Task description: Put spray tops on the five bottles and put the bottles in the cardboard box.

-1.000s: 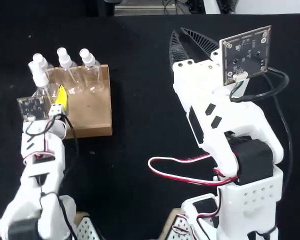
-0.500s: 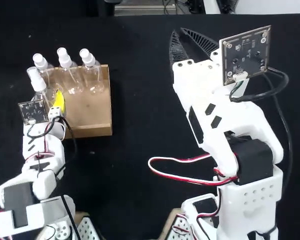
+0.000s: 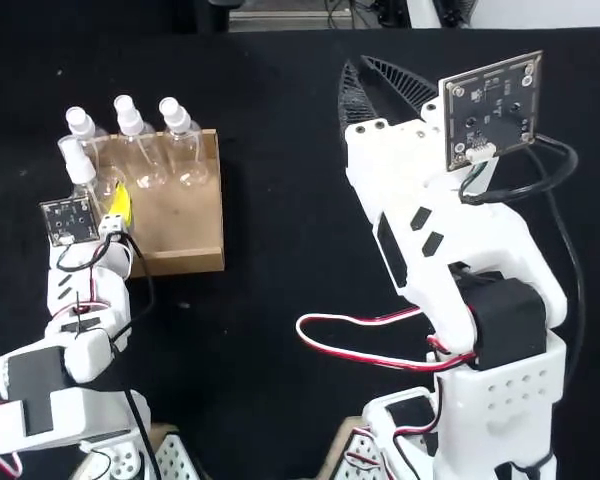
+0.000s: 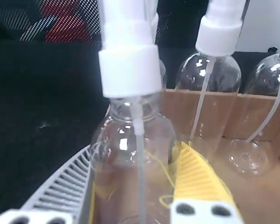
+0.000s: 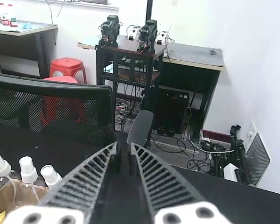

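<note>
High view: your left gripper [image 3: 98, 198] sits at the left edge of the cardboard box [image 3: 185, 235], on the left side of the black desk [image 3: 280, 150]. Its fingers are clamped on a clear bottle [image 3: 88, 182] that has a white spray top [image 3: 73, 152] fitted. The held bottle is upright, right at the box's left wall. You can't tell from this angle whether its base is inside the box or just outside it.

Left wrist view shows you the grip. The grey finger [image 4: 65, 186] is on one side of the bottle body and the yellow finger [image 4: 196, 175] on the other, both touching the plastic. The dip tube runs straight down inside the bottle.

Three more bottles [image 3: 130, 130] stand in a row along the far wall of the box. Each is upright with a spray top on. The leftmost is in the far-left corner, just beyond the held bottle.

Your right gripper [image 3: 358, 66] is raised above the desk on the right side, well apart from the box. In the right wrist view its fingers are narrow, with a slim gap and nothing between them. That view also catches the three boxed bottles at its edge, and a mesh chair back [image 5: 46, 107] beyond the desk's far edge.
</note>
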Available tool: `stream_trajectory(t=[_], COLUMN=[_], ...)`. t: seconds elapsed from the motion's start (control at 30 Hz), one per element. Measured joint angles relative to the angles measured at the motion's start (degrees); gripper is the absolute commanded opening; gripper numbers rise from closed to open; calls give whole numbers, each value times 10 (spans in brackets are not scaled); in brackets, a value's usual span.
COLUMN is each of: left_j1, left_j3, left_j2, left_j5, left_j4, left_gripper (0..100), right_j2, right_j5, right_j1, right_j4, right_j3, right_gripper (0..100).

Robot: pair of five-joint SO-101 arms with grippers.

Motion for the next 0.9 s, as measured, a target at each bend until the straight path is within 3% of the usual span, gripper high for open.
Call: stream_trajectory(t=[0.1, 0.3, 0.9], left_j1=[0, 0, 0], left_j3=[0, 0, 0], left_j2=[1, 1, 1], left_j5=[0, 0, 0], left_j4=[0, 0, -9], left_gripper=[159, 356, 340], right_j2=[0, 0, 0], right_j5=[0, 0, 0], right_j1=[0, 0, 0], right_j4=[0, 0, 0], right_j3=[0, 0, 0], right_gripper=[11, 11, 11])
